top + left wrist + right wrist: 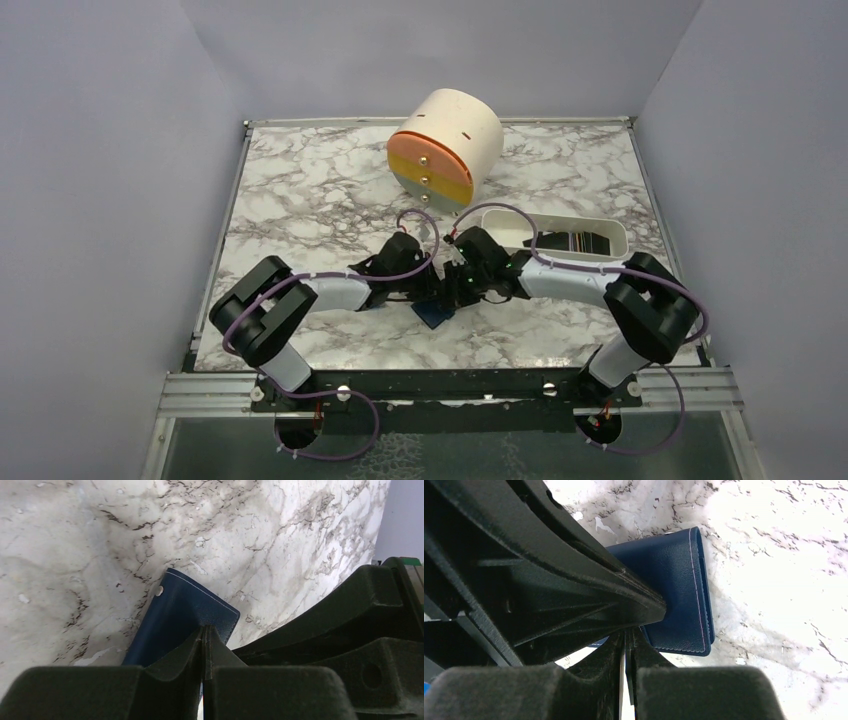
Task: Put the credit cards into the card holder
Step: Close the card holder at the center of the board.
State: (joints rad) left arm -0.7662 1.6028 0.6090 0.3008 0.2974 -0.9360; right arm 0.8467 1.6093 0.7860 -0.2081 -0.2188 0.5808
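Observation:
The card holder is a dark navy wallet in the middle of the marble table, under both gripper tips. In the left wrist view the card holder slopes up from the table, its snap stud showing, and my left gripper is shut at its near edge. My right gripper is shut on a thin dark strip that looks like a flap of the card holder. From above, the left gripper and the right gripper meet tip to tip. A blue card shows in part on the table, under the left gripper.
A white oblong tray with dark items in it stands at the right, behind the right arm. A round cream drawer unit with orange and yellow fronts stands at the back. The two wrists crowd each other over the wallet.

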